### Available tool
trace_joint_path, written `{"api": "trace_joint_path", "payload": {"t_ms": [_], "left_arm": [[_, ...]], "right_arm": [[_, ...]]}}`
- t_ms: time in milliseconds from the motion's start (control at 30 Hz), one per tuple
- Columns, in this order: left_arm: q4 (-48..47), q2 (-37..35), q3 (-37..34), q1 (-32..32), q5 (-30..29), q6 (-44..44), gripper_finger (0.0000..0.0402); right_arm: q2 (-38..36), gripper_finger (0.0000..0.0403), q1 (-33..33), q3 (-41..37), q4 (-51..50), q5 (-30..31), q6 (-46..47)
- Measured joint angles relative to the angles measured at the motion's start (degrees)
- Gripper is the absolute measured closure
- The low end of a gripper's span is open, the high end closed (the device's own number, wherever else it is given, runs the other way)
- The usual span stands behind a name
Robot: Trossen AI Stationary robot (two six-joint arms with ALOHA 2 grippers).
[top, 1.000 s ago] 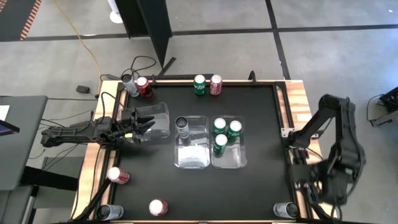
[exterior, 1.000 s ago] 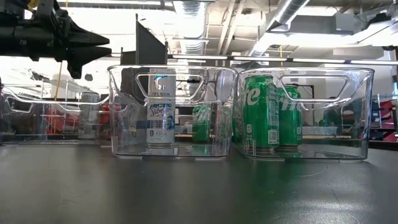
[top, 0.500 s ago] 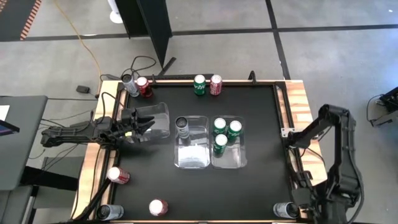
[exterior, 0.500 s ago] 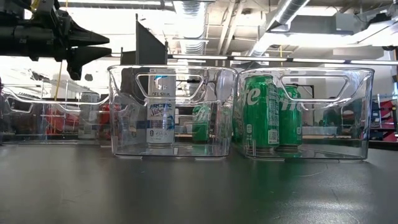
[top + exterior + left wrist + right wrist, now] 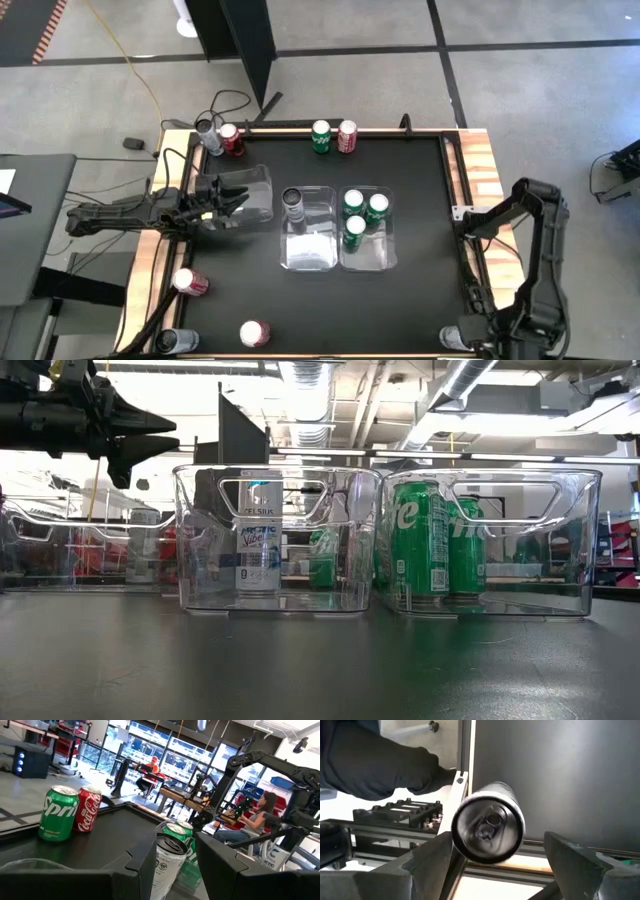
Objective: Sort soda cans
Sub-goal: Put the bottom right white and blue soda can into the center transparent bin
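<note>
Jaws of the right gripper stand spread on either side of a dark can at the counter's near right corner, not yet clenched, so the pick-up step is in hand and next calls for closing, then lifting toward the middle bin.

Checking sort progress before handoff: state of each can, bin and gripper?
Left gripper: hovering over the left bin, empty.
Right gripper: open around the silver can at the table's front right corner, not closed.
Silver can: upright, loose.
Left bin: empty.
Middle bin: one white can, upright.
Right bin: three green cans, upright.
Back-edge cans: upright, unsorted.
Front-left cans: upright, unsorted.
</note>
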Motion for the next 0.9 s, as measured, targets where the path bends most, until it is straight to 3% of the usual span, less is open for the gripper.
{"api": "trace_joint_path", "payload": {"t_ms": [900], "left_arm": [[-0.1,0.0,0.0,0.0,0.7,1.9,0.027]], "right_arm": [[4.8,0.0072,-0.7,-0.4,3.0,-2.5,4.6]]}}
